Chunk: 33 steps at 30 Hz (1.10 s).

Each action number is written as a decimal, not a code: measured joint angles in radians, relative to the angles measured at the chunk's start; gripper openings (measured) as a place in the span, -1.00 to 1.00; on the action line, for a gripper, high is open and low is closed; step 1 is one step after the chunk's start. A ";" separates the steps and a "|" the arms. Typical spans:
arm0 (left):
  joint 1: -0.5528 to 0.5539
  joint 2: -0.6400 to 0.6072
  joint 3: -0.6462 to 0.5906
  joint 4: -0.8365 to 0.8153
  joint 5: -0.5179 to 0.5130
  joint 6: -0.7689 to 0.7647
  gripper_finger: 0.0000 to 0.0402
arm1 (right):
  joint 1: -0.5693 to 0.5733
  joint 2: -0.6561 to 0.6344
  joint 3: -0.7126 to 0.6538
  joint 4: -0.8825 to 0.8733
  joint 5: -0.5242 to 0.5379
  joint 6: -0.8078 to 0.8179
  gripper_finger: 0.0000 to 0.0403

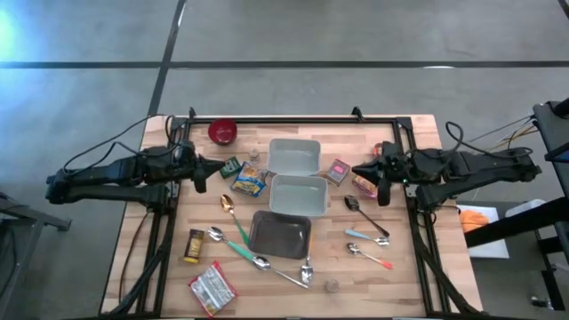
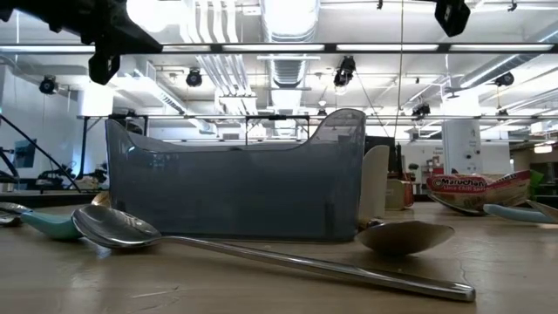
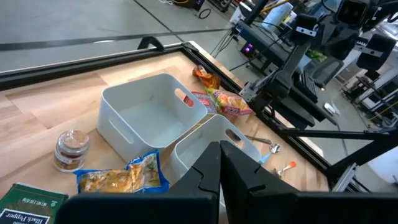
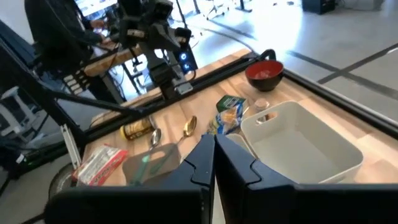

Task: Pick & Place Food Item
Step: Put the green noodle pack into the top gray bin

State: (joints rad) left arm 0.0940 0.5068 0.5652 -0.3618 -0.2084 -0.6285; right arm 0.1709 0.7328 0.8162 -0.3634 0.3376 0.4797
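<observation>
White plastic: two bins [image 1: 293, 156] sit mid-bench [image 1: 409, 284], between our claws. Left claw [image 1: 216, 172]: clenched, empty, raised at the left edge. Right claw [image 1: 361, 169]: clenched, empty, raised at the right edge. Food items: yellow snack packet [image 1: 251, 180] just ahead of the left claw, toward the bins, with its long axis across that claw's line; pink packet [image 1: 338, 171] just ahead of the right claw. We judge each arm nearest its own packet.

Wooden table [image 1: 169, 267], bins [image 1: 293, 156], spoons [image 1: 228, 204], food packets [image 1: 212, 287]
</observation>
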 joint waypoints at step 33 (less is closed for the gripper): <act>0.000 0.000 0.000 0.004 0.000 -0.003 -0.25 | 0.001 0.138 -0.001 -0.459 -0.197 0.092 -0.49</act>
State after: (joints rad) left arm 0.0937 0.5068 0.5648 -0.3580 -0.2085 -0.6315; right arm 0.1723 0.8705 0.8154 -0.8228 0.1408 0.5721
